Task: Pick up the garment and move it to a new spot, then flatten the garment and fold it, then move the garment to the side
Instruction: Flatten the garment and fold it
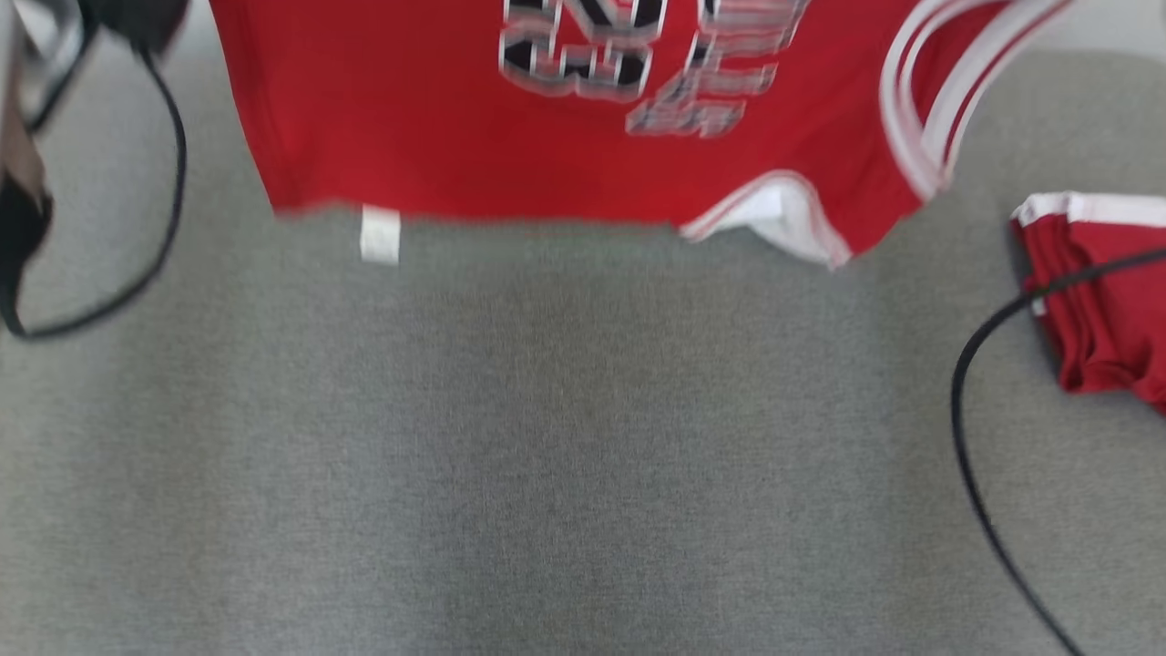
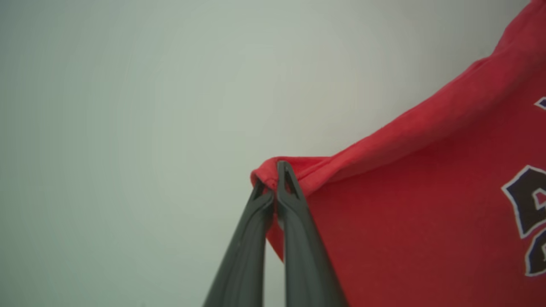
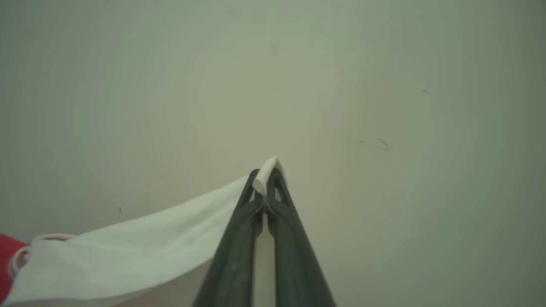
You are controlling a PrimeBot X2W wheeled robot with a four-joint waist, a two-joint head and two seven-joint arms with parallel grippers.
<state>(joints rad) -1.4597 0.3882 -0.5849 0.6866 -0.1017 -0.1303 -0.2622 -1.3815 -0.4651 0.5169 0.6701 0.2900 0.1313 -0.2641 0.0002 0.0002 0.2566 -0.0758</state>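
Note:
The garment [image 1: 510,137] is a red jersey with white trim and black-and-white lettering. It hangs across the top of the head view, above the grey cloth surface, with a white tag [image 1: 379,235] dangling from its lower edge. In the left wrist view my left gripper [image 2: 273,179] is shut on a red corner of the garment [image 2: 405,213]. In the right wrist view my right gripper [image 3: 265,175] is shut on a white trimmed edge of the garment [image 3: 128,251], which stretches away to the lower left.
A second red piece with a white band [image 1: 1102,292] lies folded at the right edge of the grey surface [image 1: 565,456]. Black cables loop at the left [image 1: 173,173] and at the right [image 1: 966,392]. A pale wall fills the background of both wrist views.

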